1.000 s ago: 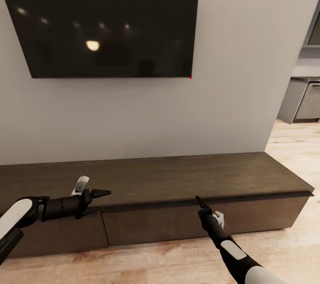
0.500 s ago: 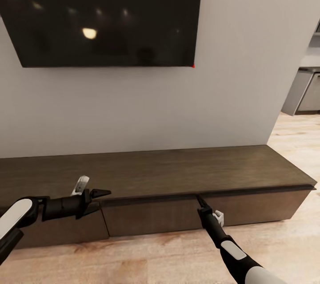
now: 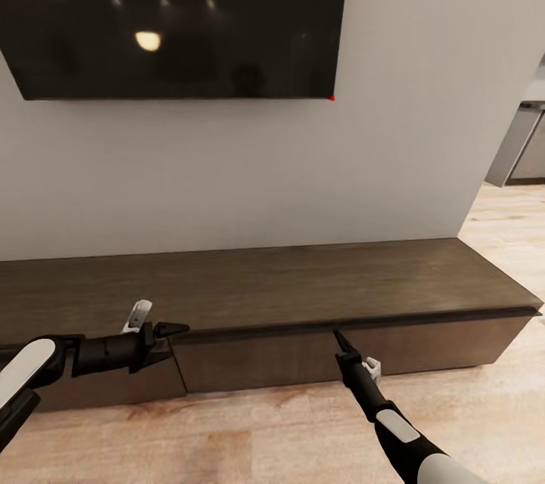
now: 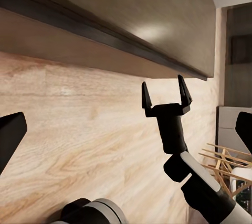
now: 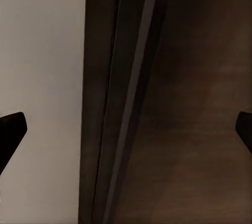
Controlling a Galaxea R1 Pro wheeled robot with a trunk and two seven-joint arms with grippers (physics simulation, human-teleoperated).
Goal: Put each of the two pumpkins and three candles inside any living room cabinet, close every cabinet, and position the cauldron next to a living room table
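The long dark-brown cabinet (image 3: 303, 287) runs along the wall below me. Its left drawer front (image 3: 106, 389) stands a little forward of the middle one. My left gripper (image 3: 180, 330) hovers open at the cabinet's front edge, above that drawer. My right gripper (image 3: 337, 336) points at the front lip further right; in the left wrist view it (image 4: 163, 94) is open and empty, just below the cabinet (image 4: 131, 9). The right wrist view looks closely at the cabinet's edge (image 5: 199, 103). Pumpkins, candles, cauldron and table are out of view.
A large black TV (image 3: 174, 15) hangs on the white wall above the cabinet. Light wood floor (image 3: 265, 431) lies in front. Grey kitchen units (image 3: 526, 151) stand past the wall's right corner. A wooden rack (image 4: 226, 163) stands behind the right arm.
The whole picture has shifted: TV and cabinet sit higher in the head view, so the camera moved. Both arms keep their pose, grippers still open.
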